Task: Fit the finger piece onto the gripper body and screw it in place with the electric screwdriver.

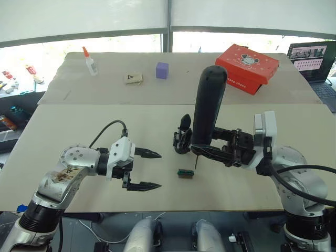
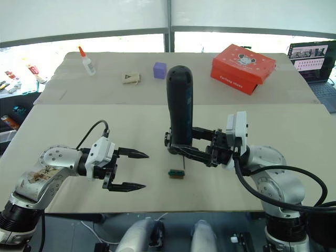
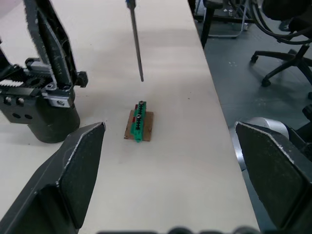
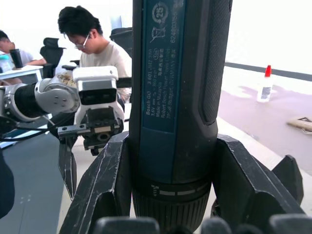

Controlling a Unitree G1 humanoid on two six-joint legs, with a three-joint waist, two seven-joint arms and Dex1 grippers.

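Near the desk's [image 1: 63, 136] front edge, the left gripper [image 1: 145, 169] hovers wide open and empty. The right gripper [image 1: 218, 144] is clamped on the electric screwdriver [image 1: 207, 107], upright, bit down above a green-topped block [image 1: 185, 174]. Just beyond stands the gripper body [image 1: 182, 135], finger pointing up.

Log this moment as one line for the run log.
right hand: holds screwdriver upright | bit above green block | left hand: open, empty | gripper body: on table
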